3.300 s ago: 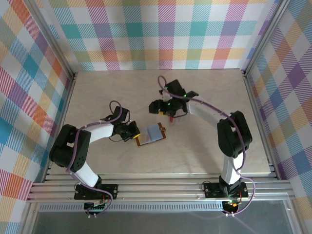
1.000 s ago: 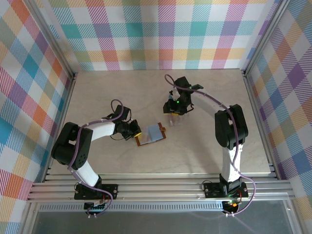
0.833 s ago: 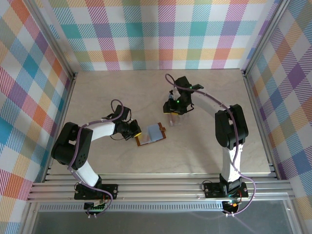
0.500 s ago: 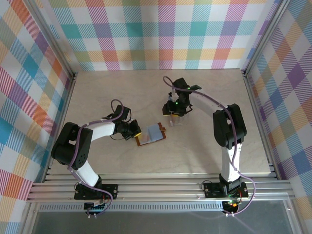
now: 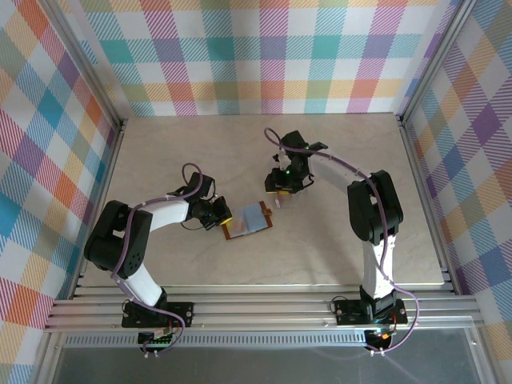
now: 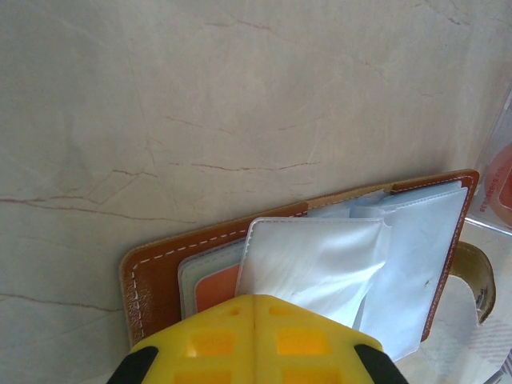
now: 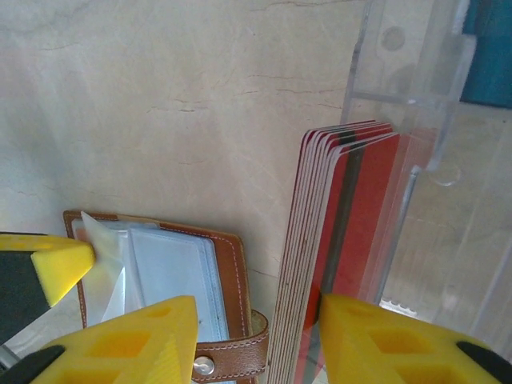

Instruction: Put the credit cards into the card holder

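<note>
Right fingers [image 7: 128, 340] closing, straddling upright cards [image 7: 344, 232], long axis 12–6; holder [image 7: 232, 272] at 8 o'clock, left fingers [image 6: 256, 336] clenched on its pocket.

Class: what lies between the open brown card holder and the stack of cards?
In the right wrist view, a narrow strip of bare table separates card holder and stack of cards; lower down, the holder's snap tab reaches toward the stack.
</note>
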{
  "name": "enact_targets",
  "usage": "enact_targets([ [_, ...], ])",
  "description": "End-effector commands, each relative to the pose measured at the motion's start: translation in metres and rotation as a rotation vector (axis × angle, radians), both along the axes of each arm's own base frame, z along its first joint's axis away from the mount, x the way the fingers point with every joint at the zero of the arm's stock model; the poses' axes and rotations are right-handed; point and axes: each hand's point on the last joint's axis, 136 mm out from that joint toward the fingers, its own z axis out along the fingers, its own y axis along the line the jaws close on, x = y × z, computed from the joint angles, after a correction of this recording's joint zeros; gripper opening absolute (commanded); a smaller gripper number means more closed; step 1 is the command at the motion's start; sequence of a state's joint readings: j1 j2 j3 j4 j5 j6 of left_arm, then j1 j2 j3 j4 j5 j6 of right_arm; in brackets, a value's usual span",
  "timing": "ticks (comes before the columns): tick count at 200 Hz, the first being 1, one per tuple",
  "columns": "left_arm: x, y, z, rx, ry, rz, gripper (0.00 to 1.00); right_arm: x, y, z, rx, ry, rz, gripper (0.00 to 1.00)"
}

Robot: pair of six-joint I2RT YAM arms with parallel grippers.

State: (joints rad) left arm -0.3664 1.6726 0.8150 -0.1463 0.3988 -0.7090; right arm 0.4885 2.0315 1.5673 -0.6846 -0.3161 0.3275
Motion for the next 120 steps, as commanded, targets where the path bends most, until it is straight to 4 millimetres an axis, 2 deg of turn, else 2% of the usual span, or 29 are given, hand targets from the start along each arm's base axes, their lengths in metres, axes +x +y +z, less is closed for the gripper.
enact_targets([
  [1, -0.0382, 0.0223, -0.0404, 0.13, 0.15, 0.0, 0.0, -0.0047, 0.0019, 0.0106, 0.056, 0.006, 0.003, 0.42],
  [39, -0.0383, 0.0223, -0.0408, 0.13, 0.151, 0.0, 0.0, -0.0027, -0.0008, 0.0122, 0.063, 0.0, -0.011, 0.33],
  [120, -0.0388, 0.0222, -0.0427, 0.131, 0.157, -0.001, 0.0, -0.0013, -0.0045, 0.0169, 0.064, -0.012, -0.024, 0.19],
])
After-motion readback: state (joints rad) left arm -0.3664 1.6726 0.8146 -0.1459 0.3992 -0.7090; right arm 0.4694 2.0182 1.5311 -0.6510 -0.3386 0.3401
